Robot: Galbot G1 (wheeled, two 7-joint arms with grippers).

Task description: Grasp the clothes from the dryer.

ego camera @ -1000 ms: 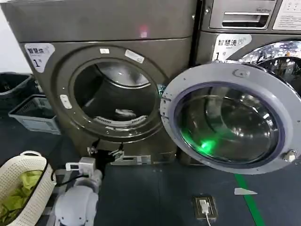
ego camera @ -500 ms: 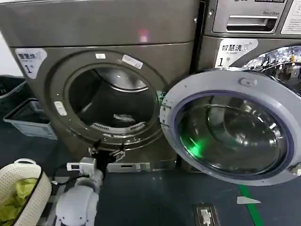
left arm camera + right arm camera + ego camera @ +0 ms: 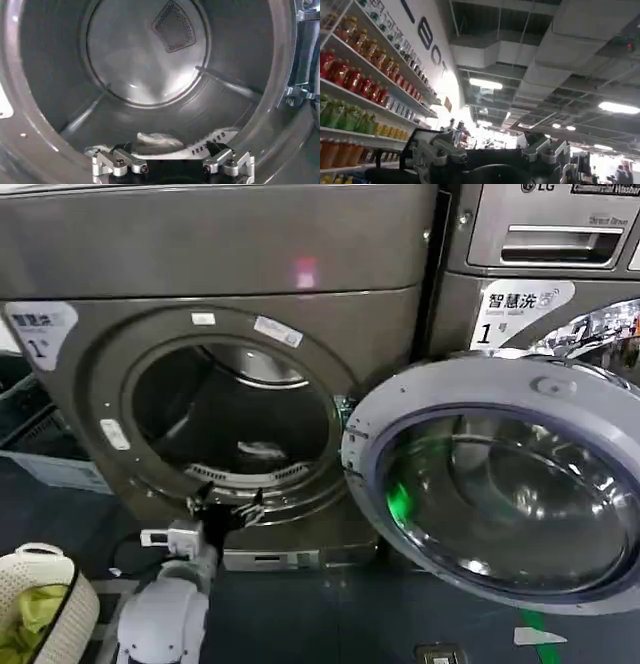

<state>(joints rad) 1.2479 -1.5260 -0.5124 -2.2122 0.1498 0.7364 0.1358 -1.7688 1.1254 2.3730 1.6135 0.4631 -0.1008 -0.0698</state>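
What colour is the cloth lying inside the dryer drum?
Whitish to pale grey; the clothes show best in the left wrist view.

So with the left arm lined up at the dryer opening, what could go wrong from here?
1. The clothes are a small pale piece lying flat on the drum floor just behind the lip; the open left gripper could close short and pinch nothing.
2. The left gripper sits right at the dryer mouth's lower rim, so pushing forward might scrape it.
3. The open door hangs close beside the opening and could be clipped on withdrawal.
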